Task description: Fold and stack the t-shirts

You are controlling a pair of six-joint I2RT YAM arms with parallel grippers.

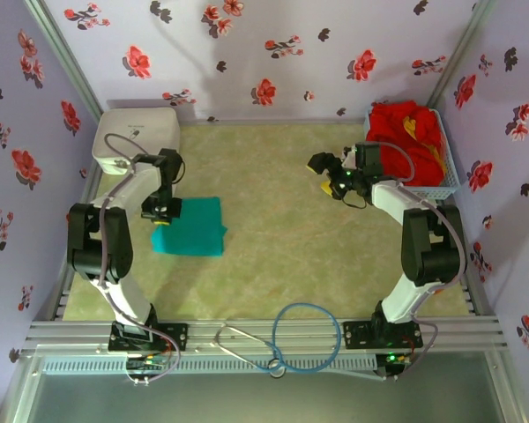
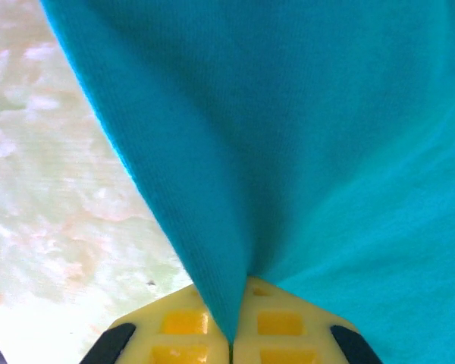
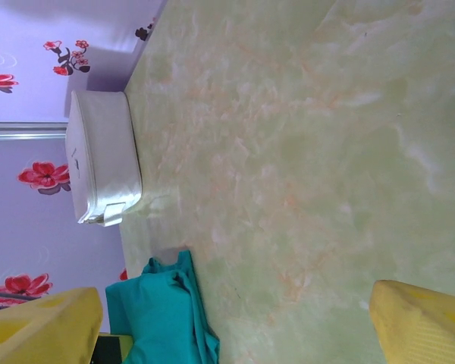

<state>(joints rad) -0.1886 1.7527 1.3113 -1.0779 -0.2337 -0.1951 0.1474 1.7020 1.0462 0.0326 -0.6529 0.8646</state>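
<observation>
**Evidently folded, being dragged into place**

From above, the left gripper (image 1: 165,211) sits on the left edge of the single teal t-shirt (image 1: 194,229), a folded block on the left half of the table (image 1: 291,264). The red t-shirts (image 1: 410,139) are heaped in one basket (image 1: 453,181) at the far right corner, and I cannot count them. One white box (image 1: 132,137) occupies the far left corner.

On the left wrist, the jaws pinch a teal fold.

On the right wrist, the right gripper (image 3: 235,326) gapes wide and empty.

Next, I judge, the folded shirt must be dragged further left.
</observation>
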